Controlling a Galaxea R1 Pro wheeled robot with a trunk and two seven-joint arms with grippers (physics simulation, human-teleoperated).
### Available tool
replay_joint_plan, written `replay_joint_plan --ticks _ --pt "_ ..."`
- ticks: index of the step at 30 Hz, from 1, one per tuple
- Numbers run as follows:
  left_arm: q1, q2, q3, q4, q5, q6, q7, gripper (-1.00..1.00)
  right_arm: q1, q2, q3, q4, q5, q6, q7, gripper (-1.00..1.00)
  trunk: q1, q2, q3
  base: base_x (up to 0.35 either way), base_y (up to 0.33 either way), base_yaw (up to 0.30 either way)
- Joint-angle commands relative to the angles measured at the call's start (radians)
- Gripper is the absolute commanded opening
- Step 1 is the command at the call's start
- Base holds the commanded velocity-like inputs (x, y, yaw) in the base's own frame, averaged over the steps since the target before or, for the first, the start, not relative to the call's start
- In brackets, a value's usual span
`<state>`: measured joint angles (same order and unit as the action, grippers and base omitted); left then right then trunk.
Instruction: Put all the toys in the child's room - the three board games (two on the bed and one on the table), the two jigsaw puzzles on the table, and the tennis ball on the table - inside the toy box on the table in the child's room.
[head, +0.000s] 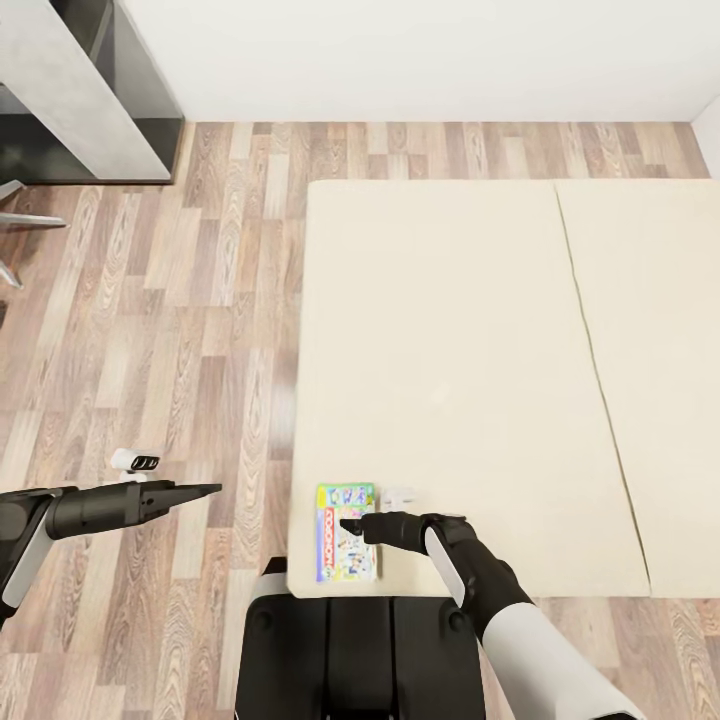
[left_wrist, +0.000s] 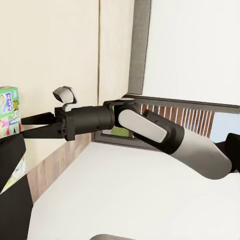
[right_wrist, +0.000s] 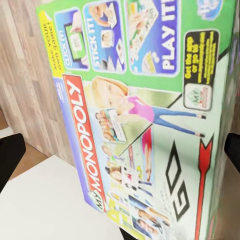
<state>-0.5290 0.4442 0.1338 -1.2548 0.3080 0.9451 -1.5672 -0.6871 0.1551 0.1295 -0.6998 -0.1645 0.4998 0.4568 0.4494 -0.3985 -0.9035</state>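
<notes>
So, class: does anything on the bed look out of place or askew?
Nothing looks damaged or spilled. One board game lies flat at the bed's near edge, roughly square to it, with the right end effector over it. The task puts two games on the bed.

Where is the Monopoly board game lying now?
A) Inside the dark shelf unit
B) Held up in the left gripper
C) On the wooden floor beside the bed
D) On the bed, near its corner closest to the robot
D: the Monopoly board game lies flat on the bed, with the right gripper over it.

"MY MONOPOLY", "PLAY IT!" on board game (right_wrist: 145, 120)
</notes>
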Motion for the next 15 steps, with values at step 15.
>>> replay_joint_plan --ticks 15 --pt "0.000 0.000 0.000 0.000 0.000 0.011 -0.004 1.00 0.000 0.001 0.001 -0.001 -0.017 0.011 -0.001 1.00 0.001 -0.002 -0.001 0.000 0.024 0.000"
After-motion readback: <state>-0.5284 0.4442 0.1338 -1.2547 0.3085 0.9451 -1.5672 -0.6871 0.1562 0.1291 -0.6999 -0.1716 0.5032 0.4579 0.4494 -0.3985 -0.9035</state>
